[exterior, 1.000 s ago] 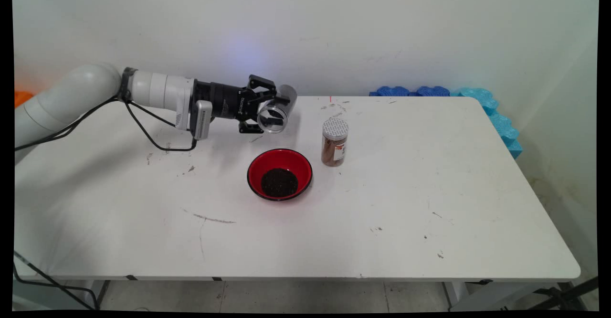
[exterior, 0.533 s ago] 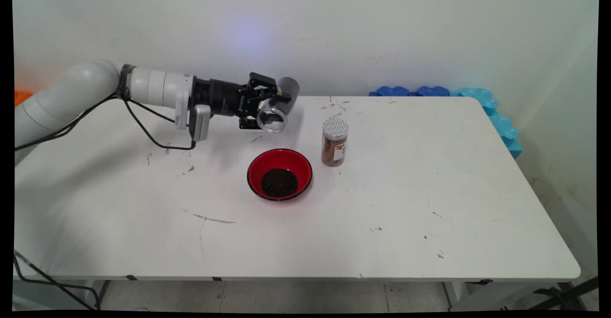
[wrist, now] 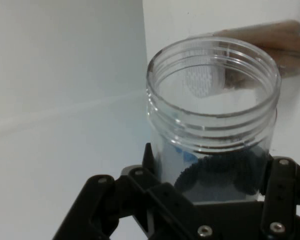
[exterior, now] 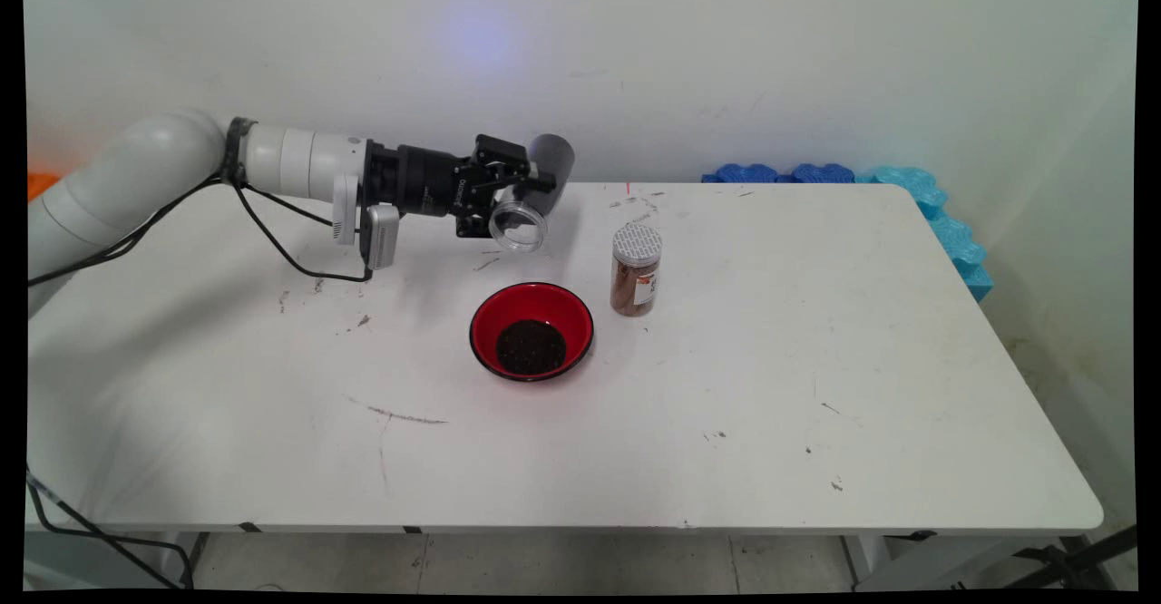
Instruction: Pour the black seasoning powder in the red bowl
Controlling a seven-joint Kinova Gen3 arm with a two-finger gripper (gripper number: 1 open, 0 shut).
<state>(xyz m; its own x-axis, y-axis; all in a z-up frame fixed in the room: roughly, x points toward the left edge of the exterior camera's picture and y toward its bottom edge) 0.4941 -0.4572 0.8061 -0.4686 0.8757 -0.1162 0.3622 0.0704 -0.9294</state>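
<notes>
My gripper [exterior: 524, 189] is shut on a clear open jar [exterior: 531, 200], held on its side in the air behind the red bowl [exterior: 567, 306]. The jar's mouth faces down toward the near side and its dark end points up at the wall. The bowl sits on the table with dark granules [exterior: 531, 346] in its bottom. To the bowl's right stands a spice jar [exterior: 635, 270] of brown powder with a white lid. In the hand view the clear jar [wrist: 212, 115] looks empty between the fingers [wrist: 140, 200]; the spice jar [wrist: 262, 37] shows behind its rim.
Blue foam blocks [exterior: 821, 173] line the table's far right corner and run down its right edge [exterior: 957, 241]. An orange thing [exterior: 41, 185] shows at the far left. Black cables [exterior: 299, 264] hang under the arm.
The gripper has risen a little and turned with the jar, lifting the jar's dark end higher toward the wall. Bowl and spice jar have not moved.
</notes>
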